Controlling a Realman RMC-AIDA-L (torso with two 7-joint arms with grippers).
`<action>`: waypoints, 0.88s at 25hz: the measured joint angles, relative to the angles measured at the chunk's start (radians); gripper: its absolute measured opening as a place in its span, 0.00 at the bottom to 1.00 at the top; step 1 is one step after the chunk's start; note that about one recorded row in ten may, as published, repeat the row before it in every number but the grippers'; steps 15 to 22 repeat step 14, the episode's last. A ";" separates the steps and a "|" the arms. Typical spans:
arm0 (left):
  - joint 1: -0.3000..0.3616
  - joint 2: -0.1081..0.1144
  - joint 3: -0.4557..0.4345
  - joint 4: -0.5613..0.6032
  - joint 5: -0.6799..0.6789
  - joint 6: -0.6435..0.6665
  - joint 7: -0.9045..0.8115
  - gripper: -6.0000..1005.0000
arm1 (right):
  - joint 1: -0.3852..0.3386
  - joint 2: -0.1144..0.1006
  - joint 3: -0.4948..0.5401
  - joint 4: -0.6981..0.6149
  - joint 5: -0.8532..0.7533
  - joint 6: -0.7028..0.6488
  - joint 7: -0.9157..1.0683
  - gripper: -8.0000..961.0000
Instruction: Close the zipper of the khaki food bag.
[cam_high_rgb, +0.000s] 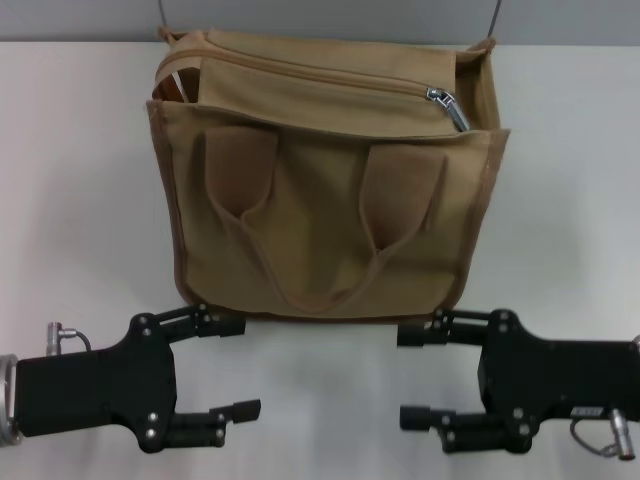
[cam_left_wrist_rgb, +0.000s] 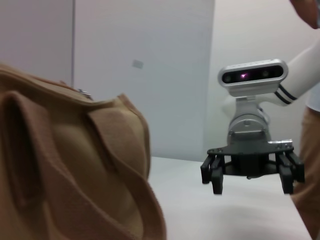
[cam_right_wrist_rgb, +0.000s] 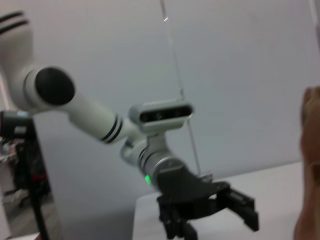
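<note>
The khaki food bag stands upright on the white table, its loop handle facing me. The zipper runs along its top, and the silver pull tab sits at the bag's right end. The top gapes at the left end. My left gripper is open and empty in front of the bag's lower left corner. My right gripper is open and empty in front of the lower right corner. The left wrist view shows the bag close by and the right gripper. The right wrist view shows the left gripper.
The white table extends on both sides of the bag, with a grey wall behind it. Two thin seams show in the wall behind the bag. A person stands beyond the right arm.
</note>
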 joint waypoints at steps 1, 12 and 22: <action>-0.001 0.000 0.007 0.002 0.002 0.001 0.001 0.81 | -0.001 0.001 -0.017 0.000 0.000 0.005 -0.007 0.76; -0.015 0.000 0.021 0.009 0.013 -0.004 -0.005 0.81 | 0.022 0.005 -0.075 0.028 -0.001 0.122 -0.014 0.76; -0.016 0.001 0.026 0.009 0.014 -0.001 -0.006 0.81 | 0.022 0.005 -0.076 0.028 0.003 0.125 -0.014 0.76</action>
